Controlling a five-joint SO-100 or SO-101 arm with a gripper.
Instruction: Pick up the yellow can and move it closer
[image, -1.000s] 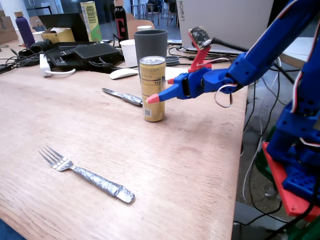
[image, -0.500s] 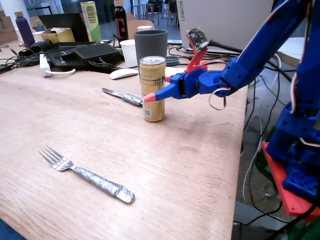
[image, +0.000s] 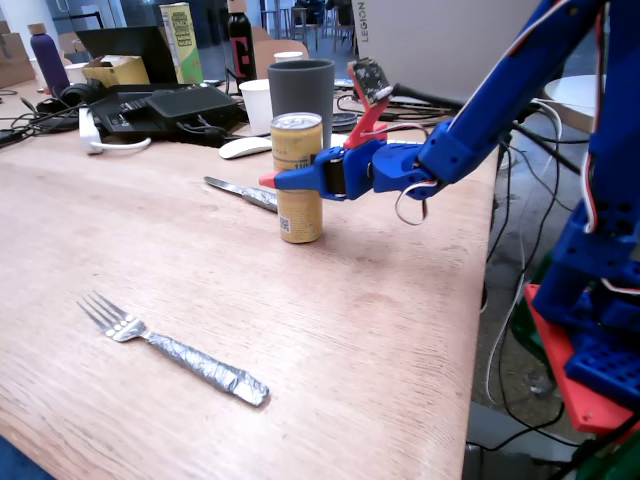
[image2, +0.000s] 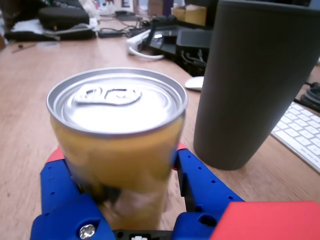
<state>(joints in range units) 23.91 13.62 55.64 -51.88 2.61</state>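
While the yellow can (image: 298, 176) stands upright on the table (image: 380, 330), these hold:
Arm: reaches in level from the right of the fixed view.
Tool (image: 290, 180): fingers on either side of the can, clamped on its middle.
Can place: just before the grey cup (image2: 260, 80), near a knife (image: 243, 193).
Writing: QR code near base; small print unreadable.

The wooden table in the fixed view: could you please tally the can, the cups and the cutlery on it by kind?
Cans: 1, the yellow can, with the gripper around it.
Cups: 3, the grey cup and two white cups.
Cutlery: 2, the fork and the knife.
Total: 6.
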